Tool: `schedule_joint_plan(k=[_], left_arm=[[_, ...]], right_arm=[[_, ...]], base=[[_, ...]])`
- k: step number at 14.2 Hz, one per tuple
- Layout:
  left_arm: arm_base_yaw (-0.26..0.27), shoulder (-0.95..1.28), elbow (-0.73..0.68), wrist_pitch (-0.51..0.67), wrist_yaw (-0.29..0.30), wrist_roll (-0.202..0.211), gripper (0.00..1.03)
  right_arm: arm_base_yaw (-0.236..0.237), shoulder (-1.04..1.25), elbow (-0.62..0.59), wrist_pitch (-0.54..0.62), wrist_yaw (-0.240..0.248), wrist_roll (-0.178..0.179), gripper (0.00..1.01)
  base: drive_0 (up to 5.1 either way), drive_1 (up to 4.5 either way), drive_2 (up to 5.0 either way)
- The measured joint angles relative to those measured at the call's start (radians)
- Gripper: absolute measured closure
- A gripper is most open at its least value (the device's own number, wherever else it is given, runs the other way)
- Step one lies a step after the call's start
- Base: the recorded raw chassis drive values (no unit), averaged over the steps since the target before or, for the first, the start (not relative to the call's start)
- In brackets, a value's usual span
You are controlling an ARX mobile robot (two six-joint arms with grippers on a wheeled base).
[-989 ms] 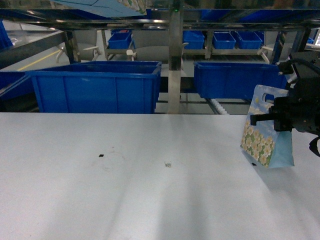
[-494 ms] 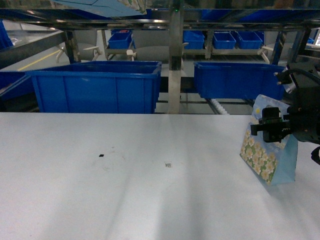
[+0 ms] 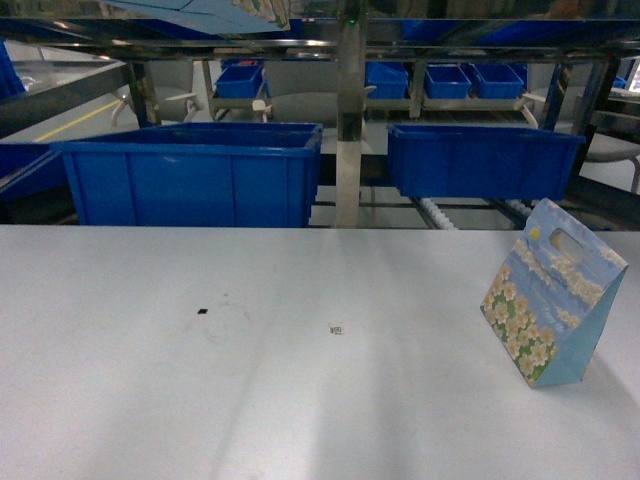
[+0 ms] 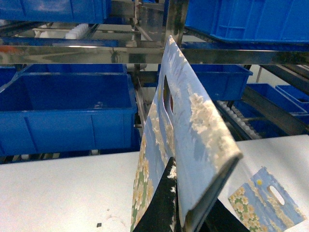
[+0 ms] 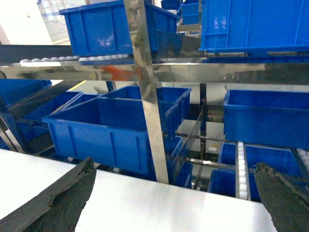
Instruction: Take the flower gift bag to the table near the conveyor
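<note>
Lowering the flower gift bag (image 4: 193,125) clamped in the left pincer (image 4: 166,203) calls for care, we judge: keep it upright and set its base flat on the worktop (image 3: 300,400) beneath, clear of the second bag (image 4: 260,200) standing below-right of that pincer. The right pincer (image 5: 175,166) gapes wide, holding nothing. Beyond both rises the conveyor (image 5: 145,72), carrying blue bins (image 4: 67,96); the nearest looks empty.

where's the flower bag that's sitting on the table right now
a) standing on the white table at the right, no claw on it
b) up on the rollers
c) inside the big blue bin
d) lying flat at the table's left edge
a, in the head view the flower bag stands on the white table at the right with no claw touching it.
</note>
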State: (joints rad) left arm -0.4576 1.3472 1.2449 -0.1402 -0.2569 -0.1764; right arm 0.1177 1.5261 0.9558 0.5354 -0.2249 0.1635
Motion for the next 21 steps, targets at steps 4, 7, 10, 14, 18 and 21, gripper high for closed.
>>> schedule_joint_plan(k=[4,7,10,14,18,21], left_arm=[[0.055,0.159,-0.042,0.18,-0.025,-0.026,1.01],[0.065,0.351,-0.026,0.201,-0.01,-0.048,1.01],[0.051,0.445,0.05,0.194,-0.034,-0.137,1.01],[0.08,0.525,0.051,0.255,-0.048,-0.146,1.01],[0.097,0.557,0.051,0.328,0.009,-0.095,1.01],[0.112,0.553,0.023,0.552,0.146,0.117,1.01]], right_arm=[[0.0,0.029,-0.005,-0.008,0.001,0.009,0.03],[0.0,0.029,-0.005,-0.01,0.0,0.01,0.03],[0.0,0.029,-0.005,-0.01,0.0,0.012,0.03],[0.0,0.029,-0.005,-0.01,0.0,0.012,0.03],[0.0,0.029,-0.005,-0.01,0.0,0.012,0.03],[0.0,0.029,-0.005,-0.01,0.0,0.012,0.03]], base=[[0.0,0.0,0.0],[0.0,0.0,0.0],[0.0,0.0,0.0],[0.0,0.0,0.0],[0.0,0.0,0.0],[0.0,0.0,0.0]])
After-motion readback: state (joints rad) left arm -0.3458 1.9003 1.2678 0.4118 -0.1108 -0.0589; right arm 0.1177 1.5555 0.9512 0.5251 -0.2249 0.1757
